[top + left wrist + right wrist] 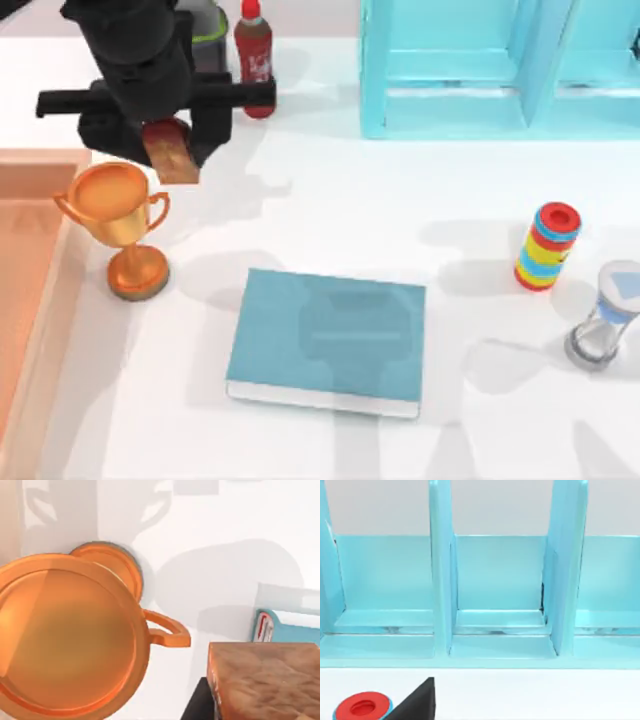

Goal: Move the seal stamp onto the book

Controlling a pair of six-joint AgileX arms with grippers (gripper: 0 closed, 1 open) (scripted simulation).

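Note:
The seal stamp (170, 152), an amber-brown block with a dark red top, hangs tilted above the table at the far left, and my left gripper (166, 138) is shut on it. The left wrist view shows the stamp's brown underside (270, 682) close up, with a black finger beside it. The teal-blue book (328, 335) lies flat near the front middle of the table, well to the right of the stamp and nearer the front; one corner of the book (295, 630) shows past the stamp. A black finger (421, 702) of my right gripper shows before the shelf.
A golden trophy (115, 215) stands just below the held stamp, its cup (65, 635) close under the wrist. A red bottle (254, 55) stands behind. The light-blue shelf unit (480, 70) is at the back right, a striped cylinder (548, 245) and an hourglass (605, 320) at the right. A wooden tray (30, 280) lies along the left edge.

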